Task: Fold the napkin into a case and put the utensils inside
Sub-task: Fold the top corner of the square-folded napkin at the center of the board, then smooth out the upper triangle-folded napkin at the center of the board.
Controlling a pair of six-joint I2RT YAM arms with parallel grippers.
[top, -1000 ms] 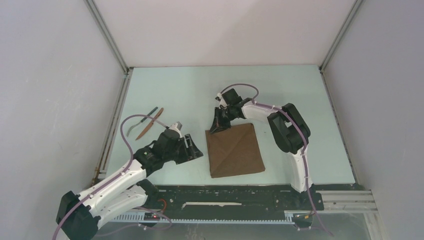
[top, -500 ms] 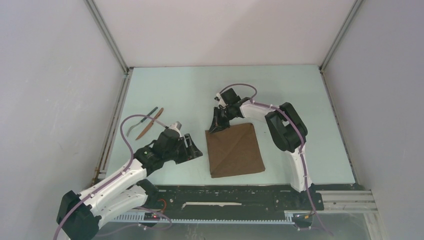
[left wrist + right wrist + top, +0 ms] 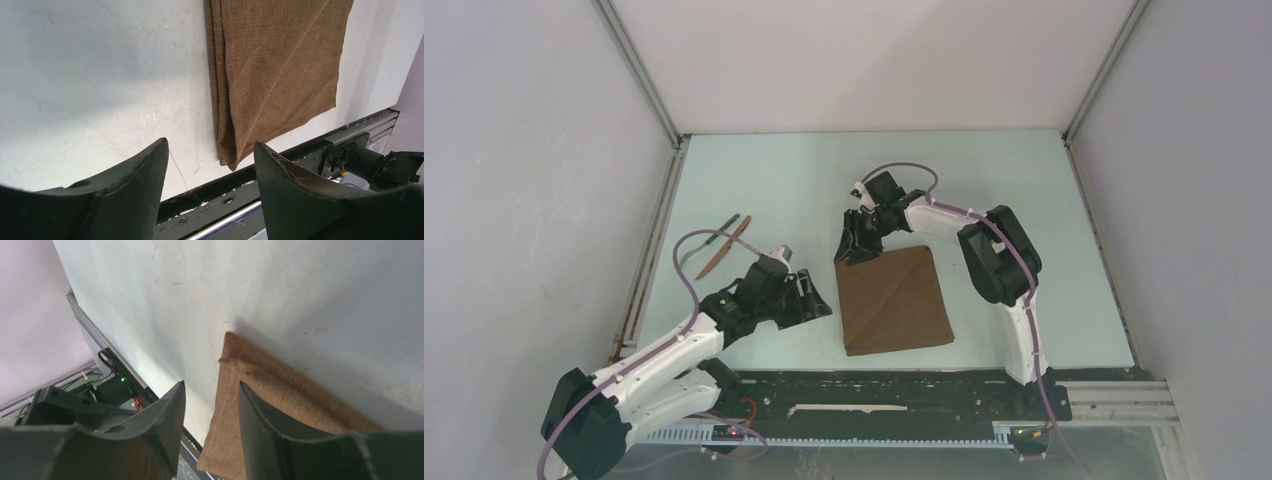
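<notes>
The napkin [image 3: 894, 300], a plain dark brown cloth folded into a flat, several-layered rectangle with a diagonal crease across its top, lies on the pale blue-white table [image 3: 774, 190] near the front edge, between the two arms. A second ago its far-left corner was pinched between the shut fingers of the right gripper [image 3: 852, 245]. Now those jaws have parted. In the right wrist view the corner of the napkin [image 3: 265, 390] rests flat on the table just beyond the right gripper [image 3: 211, 390], and nothing is clamped between the fingers. The gripper has also drawn back slightly from the corner.

To my eye this marks the end of one fold: the cloth has been let go and keeps its shape. It is still wider than a utensil-length pouch, so more folding probably remains.

The left gripper [image 3: 816, 300] has barely moved. It hovers just beside the napkin's near-left edge, jaws well apart and empty; the left wrist view shows the napkin [image 3: 280, 65] lying ahead of the left gripper [image 3: 210, 147].

The utensils [image 3: 721, 245], a slim dark-handled fork and a thin reddish-brown knife-shaped piece, lie together by the table's left edge, well apart from the cloth and untouched.
</notes>
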